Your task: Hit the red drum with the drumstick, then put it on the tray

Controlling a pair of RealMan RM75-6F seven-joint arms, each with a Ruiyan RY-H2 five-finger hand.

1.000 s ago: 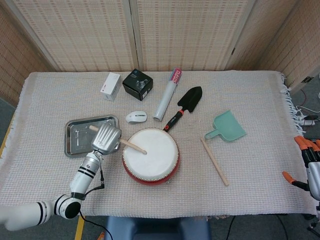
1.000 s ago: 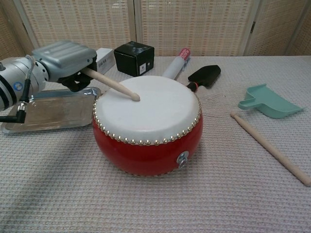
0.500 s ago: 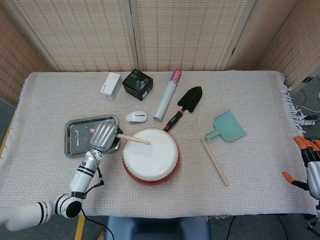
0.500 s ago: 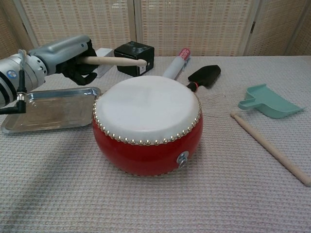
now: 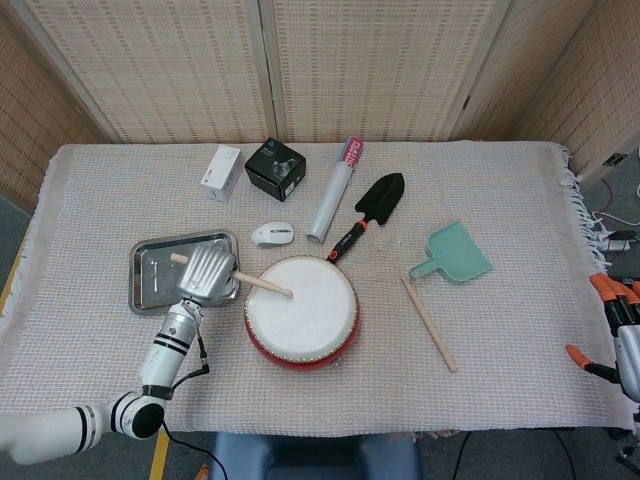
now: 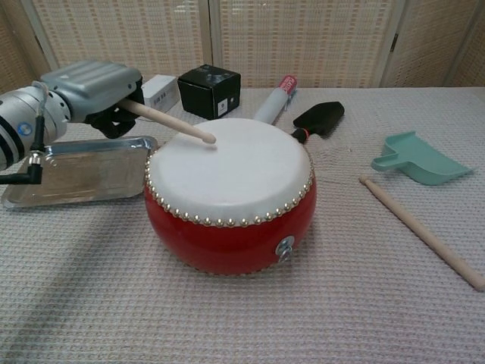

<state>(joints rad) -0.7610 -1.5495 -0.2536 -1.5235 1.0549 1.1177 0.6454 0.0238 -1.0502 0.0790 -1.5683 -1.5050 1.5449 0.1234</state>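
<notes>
Chest view is showing the left hand gripping a drumstick, its fingers wrapped around the handle end. The stick is slanting down and away from the hand, and its rounded tip is sitting at or just above the white skin of the red drum; whether it is touching cannot be told. In the head view the same hand is hovering over the near right corner of the metal tray, with the stick's butt end poking out behind the hand over the tray and the drum sitting just to the hand's right. Beyond the hand, a white mouse is lying near the drum's far edge, and further back a white box and a black box are standing side by side. A white tube and a black trowel with a red handle are lying beyond the drum. Well to the right of the drum, a second wooden stick and a teal dustpan are resting on the cloth. The right hand is showing only at the frame's far right edge, off the table; its grasp cannot be told.
</notes>
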